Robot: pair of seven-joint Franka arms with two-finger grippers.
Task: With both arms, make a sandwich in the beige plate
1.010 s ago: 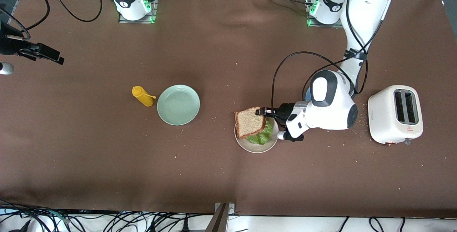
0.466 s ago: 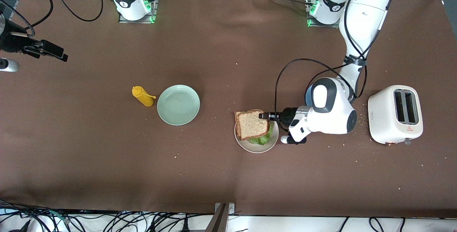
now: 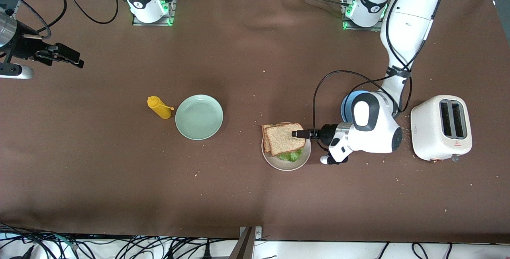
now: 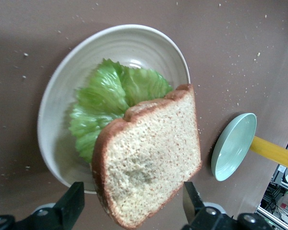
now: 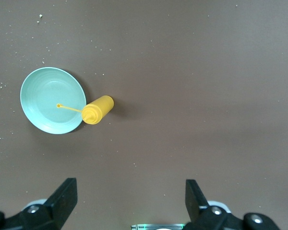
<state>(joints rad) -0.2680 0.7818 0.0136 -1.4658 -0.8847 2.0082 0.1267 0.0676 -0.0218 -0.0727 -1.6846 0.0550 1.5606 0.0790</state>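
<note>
My right gripper (image 3: 76,60) waits over bare cloth at the right arm's end of the table, fingers spread and holding nothing, with the mustard bottle (image 3: 159,107) and the mint-green plate (image 3: 181,121) well clear of it. The job is at my left gripper (image 3: 295,134), low over the edge of the beige plate (image 3: 279,163). The top slice (image 3: 285,138) lies on the lettuce (image 3: 290,155) with the lower slice (image 3: 264,133) peeking out at the edge away from my fingertips. My left fingers (image 4: 74,203) stand released, one to each side of the crust. One pad looks apart from it; the other is very close and may be brushing it. I judge the sandwich assembled, so the step is a clean withdrawal. I would keep the jaws wide, lift straight up first so neither pad drags the crust, and only then pull back toward my wrist. The slice overhangs the lettuce toward me, so a sideways nudge could tip it off the plate. The blue plate (image 3: 346,105) and toaster (image 3: 440,127) sit past my wrist, so I would retreat high
</note>
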